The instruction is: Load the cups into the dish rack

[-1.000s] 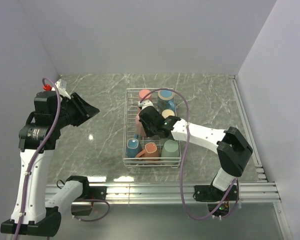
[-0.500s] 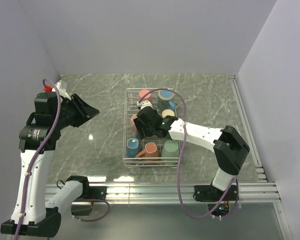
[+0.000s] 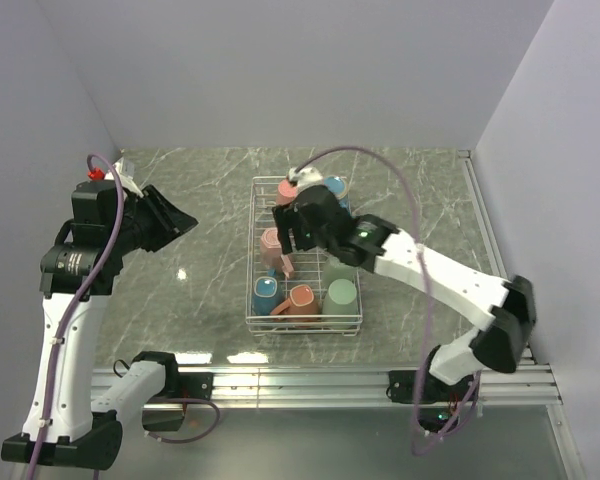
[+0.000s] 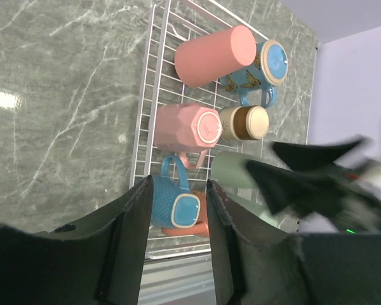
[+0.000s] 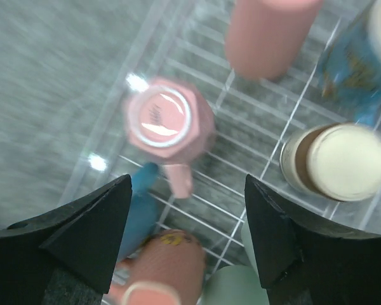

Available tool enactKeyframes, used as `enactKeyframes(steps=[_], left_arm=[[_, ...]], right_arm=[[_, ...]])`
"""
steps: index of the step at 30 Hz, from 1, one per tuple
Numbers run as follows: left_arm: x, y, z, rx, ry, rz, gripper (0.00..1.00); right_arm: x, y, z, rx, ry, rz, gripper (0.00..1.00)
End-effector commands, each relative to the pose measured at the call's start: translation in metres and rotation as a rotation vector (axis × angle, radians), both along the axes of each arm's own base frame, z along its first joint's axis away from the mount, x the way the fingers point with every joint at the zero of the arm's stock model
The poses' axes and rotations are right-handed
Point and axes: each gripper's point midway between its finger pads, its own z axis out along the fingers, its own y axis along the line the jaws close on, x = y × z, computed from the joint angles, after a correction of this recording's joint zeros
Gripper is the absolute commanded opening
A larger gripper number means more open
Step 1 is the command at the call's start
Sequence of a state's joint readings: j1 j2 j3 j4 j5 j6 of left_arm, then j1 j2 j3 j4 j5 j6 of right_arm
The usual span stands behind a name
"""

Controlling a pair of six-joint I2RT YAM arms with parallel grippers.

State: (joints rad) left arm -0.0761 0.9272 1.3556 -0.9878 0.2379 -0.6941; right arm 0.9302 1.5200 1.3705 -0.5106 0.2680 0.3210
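Top view: dish rack [image 3: 302,331] sits mid-table [image 3: 420,190]. All cups that show are inside it.
- near end of rack: teal mug [image 3: 265,290], salmon mug [image 3: 302,300] and mint mug [image 3: 341,295], side by side
- rack middle, left edge: pink faceted mug [image 3: 271,246]
- far end: tall pink cup [image 3: 287,187] and butterfly mug [image 3: 333,186], both partly behind the arm
- right gripper [image 3: 292,225] hangs over the rack middle, just above the faceted mug
- left gripper [image 3: 170,222] is raised well left of the rack, pointing toward it

Left wrist view: left gripper [image 4: 178,190] has its fingers [image 4: 133,248] parted with nothing between them; the rack [image 4: 141,136] shows through the gap.
- tall pink cup [image 4: 216,56] stands base-up at one end of the rack, next to the butterfly mug [image 4: 263,67]
- pink faceted mug [image 4: 193,127] is base-up, next to a cream mug [image 4: 244,122]
- teal mug [image 4: 174,206] is at the other end
- mint mug [image 4: 232,168] is partly hidden by the right gripper [image 4: 317,178], which is blurred

Right wrist view (blurry): right gripper [image 5: 187,184] has its fingers [image 5: 82,235] spread wide and holds nothing. The pink faceted mug [image 5: 168,124] stands base-up on the rack wires [image 5: 254,108] below, apart from both fingers.
- cream mug [image 5: 340,162] beside it
- tall pink cup [image 5: 267,35] and butterfly mug [image 5: 359,57] at the rack end beyond
- teal mug [image 5: 143,203], salmon mug [image 5: 162,267] and mint mug [image 5: 235,286] at the other end
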Motion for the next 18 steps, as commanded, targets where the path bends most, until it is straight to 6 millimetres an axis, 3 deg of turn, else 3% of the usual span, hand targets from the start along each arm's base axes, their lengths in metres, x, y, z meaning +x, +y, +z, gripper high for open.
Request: enactKeyframes(steps=[1, 2, 3, 5, 6, 7, 8, 9, 10, 12, 13, 14, 16, 17, 18], left_arm=[[0.006, 0.006, 0.021, 0.03, -0.077, 0.014, 0.44], [0.008, 0.006, 0.021, 0.034, -0.079, 0.019, 0.44], [0.01, 0.007, 0.021, 0.037, -0.081, 0.022, 0.44], [0.014, 0.008, 0.024, 0.045, -0.086, 0.024, 0.44], [0.016, 0.01, 0.026, 0.053, -0.094, 0.036, 0.44], [0.017, 0.012, 0.028, 0.06, -0.1, 0.038, 0.44], [0.019, 0.013, 0.028, 0.068, -0.1, 0.045, 0.44], [0.02, 0.015, 0.028, 0.075, -0.103, 0.056, 0.45], [0.022, 0.017, 0.029, 0.082, -0.112, 0.063, 0.45], [0.025, 0.019, 0.026, 0.091, -0.113, 0.072, 0.46], [0.027, 0.02, 0.025, 0.094, -0.119, 0.077, 0.48], [0.028, 0.021, 0.023, 0.096, -0.122, 0.081, 0.49], [0.03, 0.022, 0.012, 0.101, -0.11, 0.089, 0.52], [0.031, 0.023, 0.014, 0.098, -0.135, 0.097, 0.53], [0.032, 0.023, 0.004, 0.099, -0.121, 0.102, 0.54]], right_arm=[[-0.016, -0.013, 0.109, 0.207, -0.143, 0.021, 0.79], [-0.025, -0.024, 0.134, 0.255, -0.184, 0.027, 0.79], [-0.03, -0.032, 0.145, 0.274, -0.204, 0.025, 0.79], [-0.039, -0.049, 0.159, 0.297, -0.236, 0.014, 0.81], [-0.05, -0.066, 0.173, 0.324, -0.267, 0.007, 0.81], [-0.055, -0.075, 0.168, 0.316, -0.27, 0.006, 0.81], [-0.065, -0.092, 0.179, 0.351, -0.299, -0.001, 0.82], [-0.071, -0.101, 0.178, 0.358, -0.302, -0.005, 0.83], [-0.076, -0.106, 0.165, 0.352, -0.286, -0.01, 0.86], [-0.09, -0.128, 0.166, 0.401, -0.304, -0.037, 0.87], [-0.093, -0.132, 0.152, 0.417, -0.267, -0.061, 0.89], [-0.102, -0.143, 0.155, 0.456, -0.27, -0.075, 0.89], [-0.109, -0.149, 0.137, 0.488, -0.22, -0.103, 0.9], [-0.116, -0.149, 0.134, 0.51, -0.205, -0.083, 0.91], [-0.124, -0.154, 0.136, 0.547, -0.21, -0.072, 0.91]])
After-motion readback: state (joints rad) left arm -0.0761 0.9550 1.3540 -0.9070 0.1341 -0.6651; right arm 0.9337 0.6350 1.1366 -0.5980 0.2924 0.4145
